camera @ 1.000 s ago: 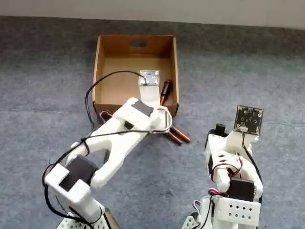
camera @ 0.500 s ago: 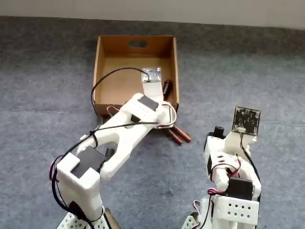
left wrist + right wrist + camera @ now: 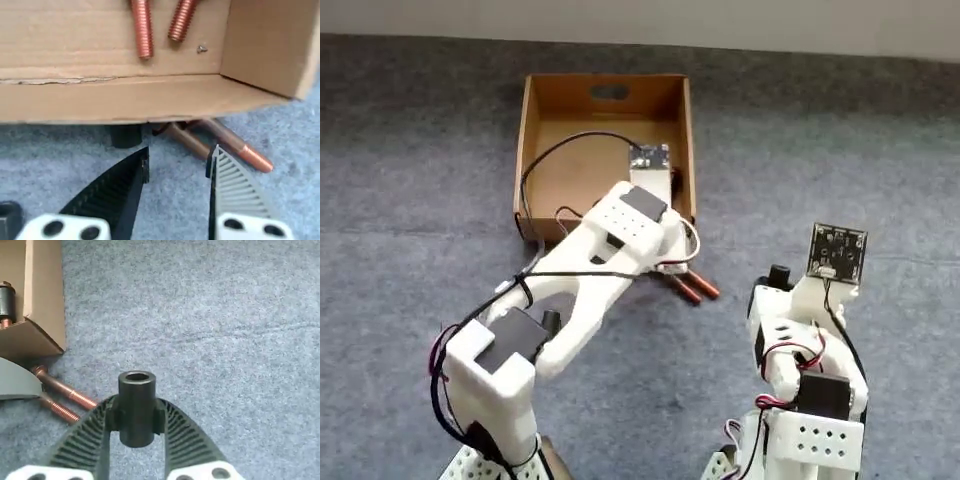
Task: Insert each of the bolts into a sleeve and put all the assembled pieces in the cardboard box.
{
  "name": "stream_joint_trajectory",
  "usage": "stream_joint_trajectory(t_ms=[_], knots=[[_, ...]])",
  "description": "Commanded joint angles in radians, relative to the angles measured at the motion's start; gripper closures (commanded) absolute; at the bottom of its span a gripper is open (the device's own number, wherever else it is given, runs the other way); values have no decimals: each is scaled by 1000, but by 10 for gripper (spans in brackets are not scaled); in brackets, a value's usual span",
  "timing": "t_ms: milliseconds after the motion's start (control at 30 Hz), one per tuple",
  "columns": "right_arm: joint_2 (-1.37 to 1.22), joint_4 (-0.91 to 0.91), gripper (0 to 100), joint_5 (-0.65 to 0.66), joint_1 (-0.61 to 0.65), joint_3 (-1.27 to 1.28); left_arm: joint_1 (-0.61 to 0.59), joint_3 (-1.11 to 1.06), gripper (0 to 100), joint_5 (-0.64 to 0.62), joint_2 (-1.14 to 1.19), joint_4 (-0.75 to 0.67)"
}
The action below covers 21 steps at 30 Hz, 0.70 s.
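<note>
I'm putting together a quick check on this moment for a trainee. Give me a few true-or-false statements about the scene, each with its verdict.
1. The right pincer grips a black sleeve. True.
2. The left pincer is shut on a bolt. False: it is open and holds nothing.
3. Two bolts lie on the carpet just outside the cardboard box. True.
4. The cardboard box is empty. False: threaded bolts lie inside it.

Our left gripper's right fingertip is right at the two bolts (image 3: pixel 240 147); we see the cardboard box (image 3: pixel 125 97) wall crowding right behind them, a sleeve (image 3: pixel 125 136) tucked alongside.
</note>
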<state>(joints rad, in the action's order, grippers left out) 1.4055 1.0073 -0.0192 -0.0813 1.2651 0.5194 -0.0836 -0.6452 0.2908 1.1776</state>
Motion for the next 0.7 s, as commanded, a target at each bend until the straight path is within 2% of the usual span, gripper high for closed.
stream_joint_trajectory(t_ms=[0,233,467,667], knots=[[12,-19,992,-9,-2,-8,44,45,796,-3,5,26],[12,-18,992,-9,-7,-7,7,-8,796,-9,7,-72],[12,-18,992,-9,-7,-7,-5,-33,796,-77,8,-87],[12,-18,992,-9,-7,-7,-5,-33,796,-78,10,-95]])
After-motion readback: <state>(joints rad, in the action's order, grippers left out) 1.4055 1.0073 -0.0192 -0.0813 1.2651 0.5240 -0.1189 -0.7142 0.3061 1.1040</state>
